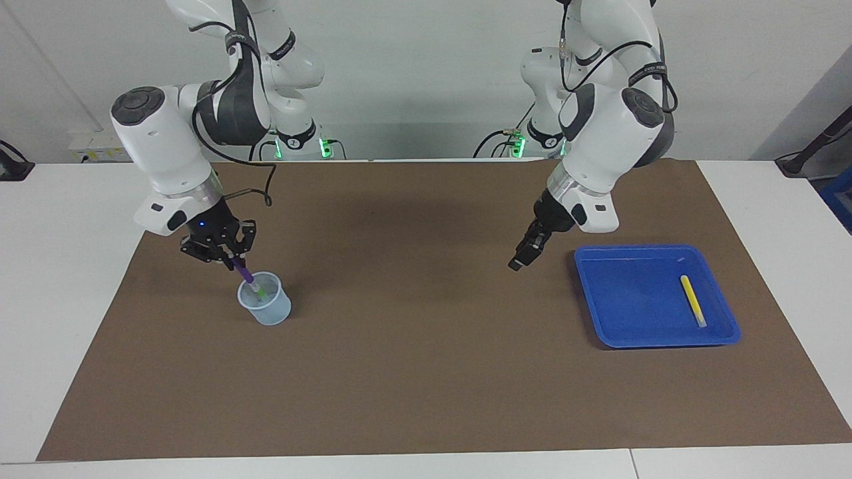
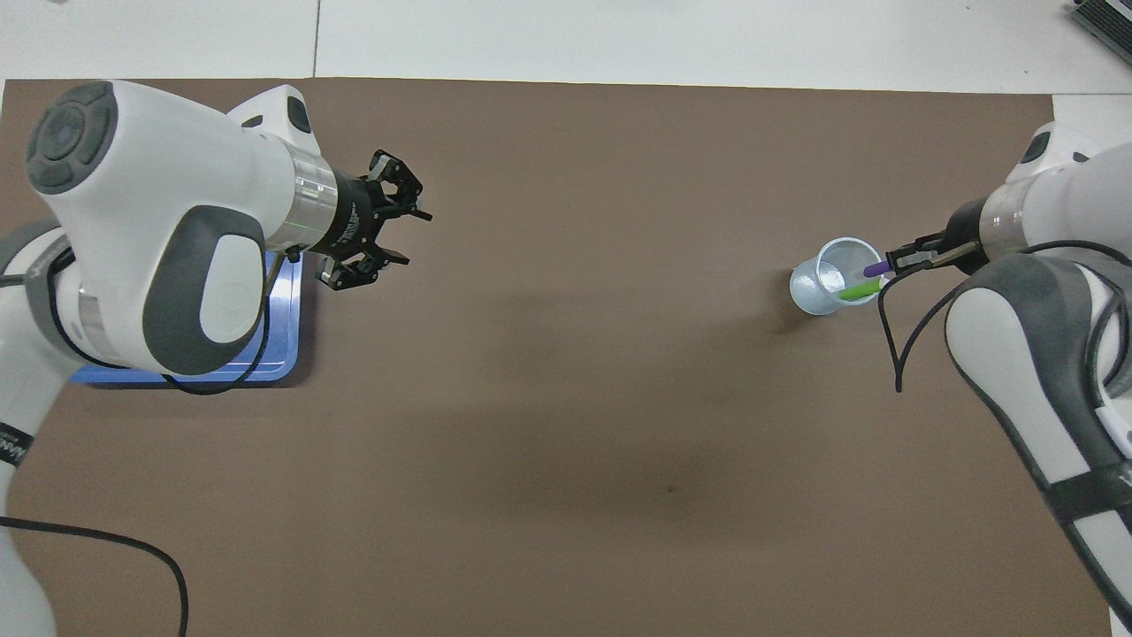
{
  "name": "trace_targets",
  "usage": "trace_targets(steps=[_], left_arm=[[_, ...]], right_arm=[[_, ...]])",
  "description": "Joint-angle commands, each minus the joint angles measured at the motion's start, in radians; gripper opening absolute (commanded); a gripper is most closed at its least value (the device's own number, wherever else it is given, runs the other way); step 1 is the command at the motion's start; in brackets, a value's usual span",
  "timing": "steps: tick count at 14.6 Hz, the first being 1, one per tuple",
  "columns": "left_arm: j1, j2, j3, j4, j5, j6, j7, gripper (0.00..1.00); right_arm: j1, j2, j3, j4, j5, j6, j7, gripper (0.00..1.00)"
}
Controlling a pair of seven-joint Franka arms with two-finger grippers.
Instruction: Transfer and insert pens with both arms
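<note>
Fingers of the right gripper (image 1: 229, 256) pinch the purple pen (image 1: 243, 272), tip inside the cup (image 1: 265, 307) beside the green pen (image 2: 858, 289); lower it straight before release. Left gripper (image 1: 524, 256) fingers stand spread beside the tray (image 1: 599, 293), which holds the yellow pen (image 1: 692, 301).

No text, label, brand name, number or sign can be read anywhere. The black bands (image 1: 649, 72) on the upper links of both arms, well above the jaws, carry pale lettering (too small to make out). The pens, cup and tray below and beside the jaws show no markings at all, and the brown mat on the desk is plain.
</note>
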Motion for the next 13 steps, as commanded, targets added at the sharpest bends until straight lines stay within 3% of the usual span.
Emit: trace_targets(steps=[1,3,4,5,6,7,9,13], left_arm=[[0.071,-0.023,-0.008,-0.02,0.015,-0.026,0.172,0.56],[0.105,-0.039,-0.008,-0.059,0.016,-0.017,0.274,0.6],[0.125,-0.042,-0.007,-0.071,0.029,-0.014,0.317,0.91],[0.152,-0.042,-0.007,-0.076,0.062,-0.014,0.357,1.0],[0.178,-0.042,-0.008,-0.076,0.094,-0.014,0.381,1.0],[0.198,-0.042,-0.008,-0.079,0.113,-0.009,0.422,1.0],[0.249,-0.044,-0.008,-0.08,0.144,-0.009,0.574,1.0],[0.362,-0.046,-0.008,-0.117,0.258,-0.001,0.973,1.0]], right_arm=[[0.001,0.017,0.01,-0.017,-0.021,0.037,0.032,0.0],[0.004,0.029,0.01,-0.056,-0.021,0.095,0.091,0.34],[0.005,0.038,0.011,-0.069,-0.022,0.123,0.096,0.54],[0.005,0.043,0.011,-0.067,-0.022,0.129,0.096,0.61],[0.005,0.045,0.011,-0.06,-0.022,0.123,0.095,0.77],[0.005,0.046,0.011,-0.054,-0.022,0.114,0.095,1.0],[0.004,0.039,0.01,-0.019,-0.021,0.068,0.095,1.0],[-0.013,0.019,0.002,0.142,-0.022,-0.151,0.095,1.0]])
